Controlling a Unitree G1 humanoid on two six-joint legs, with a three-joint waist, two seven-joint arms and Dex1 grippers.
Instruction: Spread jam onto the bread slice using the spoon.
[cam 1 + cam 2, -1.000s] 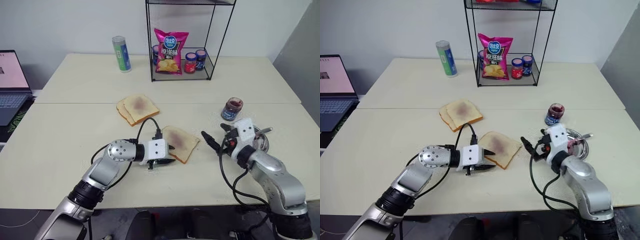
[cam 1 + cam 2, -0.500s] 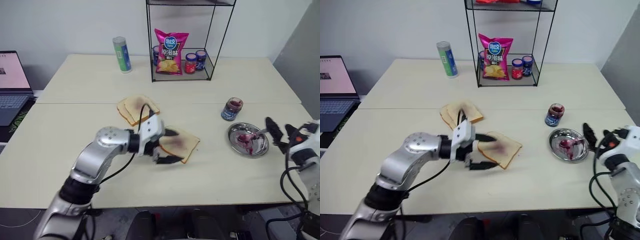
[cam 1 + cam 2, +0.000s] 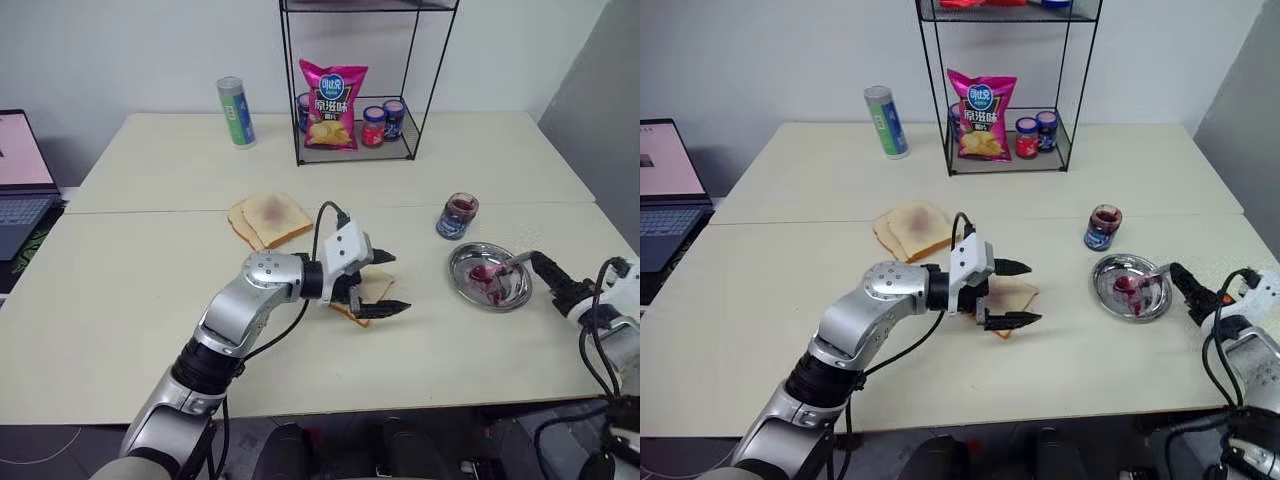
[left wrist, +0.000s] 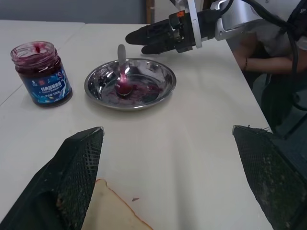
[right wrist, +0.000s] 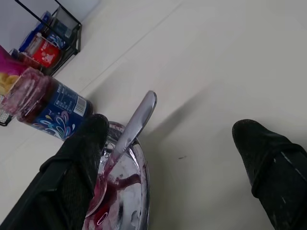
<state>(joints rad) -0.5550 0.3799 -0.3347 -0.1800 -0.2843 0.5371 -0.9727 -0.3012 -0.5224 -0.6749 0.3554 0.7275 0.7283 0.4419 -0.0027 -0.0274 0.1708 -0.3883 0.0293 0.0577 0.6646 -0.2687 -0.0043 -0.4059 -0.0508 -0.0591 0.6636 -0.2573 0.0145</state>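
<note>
- A laptop [image 3: 15, 160] sits at the far left edge of the table [image 3: 130, 290], well apart from the round steel dish [image 3: 490, 277], which serves here as the landmark.
- A green-and-grey can [image 3: 234, 111] stands toward the back of the table, far to the left of the dish.
- Two overlapped bread slices [image 3: 268, 218] with a dull stain lie left of the dish, nearer the back than the single slice.
- The left gripper [image 3: 378, 283] hangs above the table left of the dish, its two black fingers spread wide and holding nothing; it points toward the dish.
- The bread slice [image 3: 1010, 296] lies flat on the table left of the dish, partly hidden under the left gripper; one corner of it shows in the left wrist view [image 4: 112, 211].
- A wire rack [image 3: 355, 85] stands behind and left of the dish, holding a pink chip bag [image 3: 332, 103] and small blue-lidded jars [image 3: 374, 126].
- The jam [image 3: 458, 216] in its glass jar with a blue label stands upright just behind and left of the dish, lid off, apart from its rim.
- The spoon [image 4: 122, 67] rests in the dish, its bowl down in a purple-red smear and its handle leaning over the rim on the right side.
- The right gripper [image 5: 172, 158] is just right of the dish, fingers spread wide and empty, either side of the spoon handle's end without touching it.
</note>
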